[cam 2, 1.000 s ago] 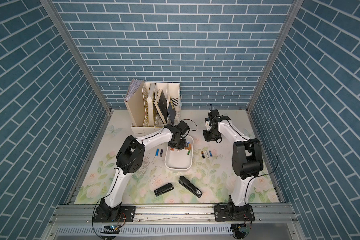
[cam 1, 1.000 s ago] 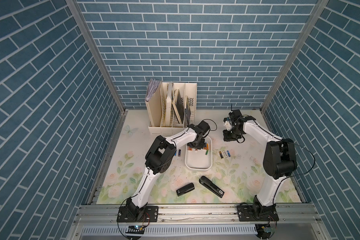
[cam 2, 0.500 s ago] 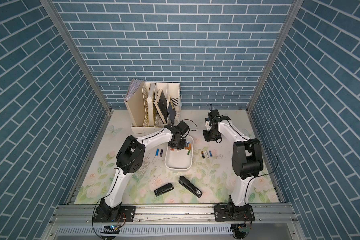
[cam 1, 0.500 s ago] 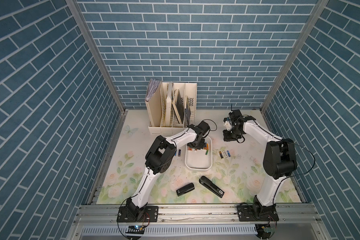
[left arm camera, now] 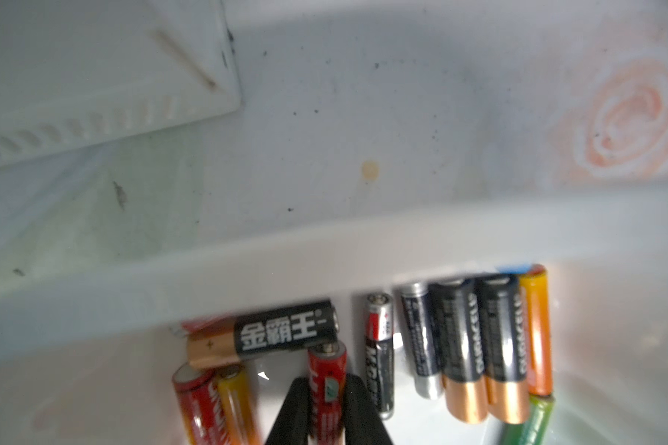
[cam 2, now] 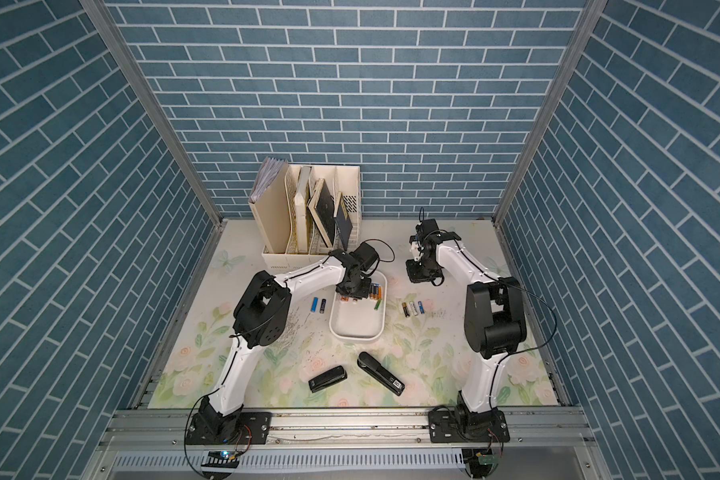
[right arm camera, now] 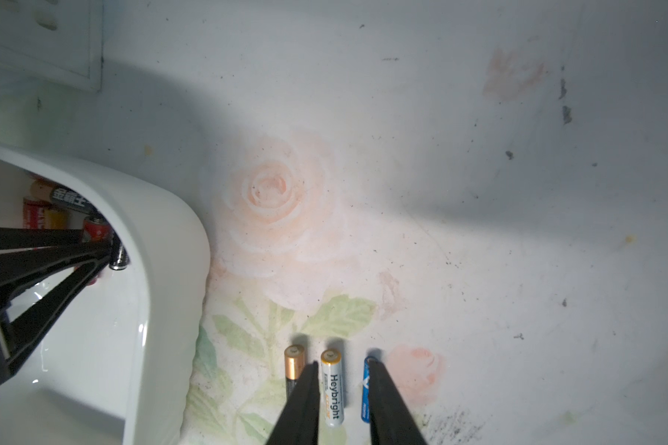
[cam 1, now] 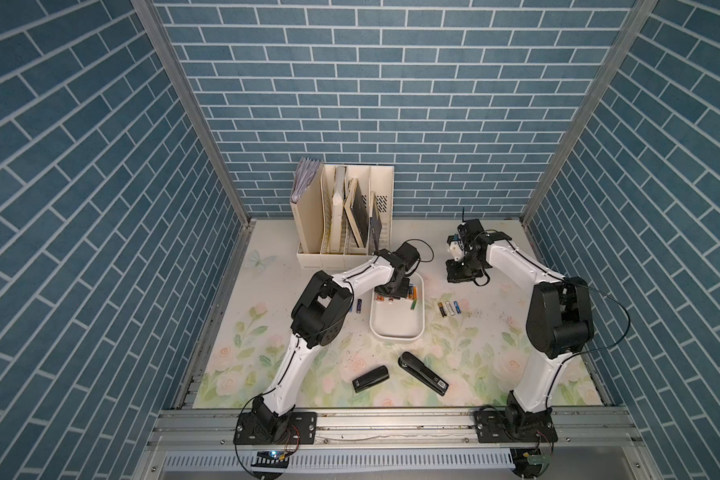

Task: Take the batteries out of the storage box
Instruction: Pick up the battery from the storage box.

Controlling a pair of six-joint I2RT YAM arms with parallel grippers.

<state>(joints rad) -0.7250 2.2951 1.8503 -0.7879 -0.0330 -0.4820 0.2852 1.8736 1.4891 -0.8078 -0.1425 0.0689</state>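
1. Left tool (left arm camera: 326, 379) clamped on red battery (left arm camera: 326, 360), mid-body, inside storage box (cam 1: 395, 326) at its far end.
2. Long axis in line with the fingers, nose toward the far wall. Calls for a straight lift, probably, then across to counter (cam 1: 495, 345).
3. In the way: black-and-gold battery (left arm camera: 282, 333) crosswise at the red one's nose, touching or nearly. Thin black-red battery (left arm camera: 378, 358) just beside one finger, red-and-yellow pair (left arm camera: 216, 400) beside the other. Could drag neighbours.
4. Remaining row (left arm camera: 479, 346) parallel, against the same wall.
5. Right tool (right arm camera: 344, 364) apart, empty, near three loose batteries (right arm camera: 332, 385) on counter beside the box. Left arm nearer.
6. Two loose batteries (cam 1: 358, 305) on the box's other side. Staplers (cam 1: 371, 378) and file holder (cam 1: 341, 216) off the path.
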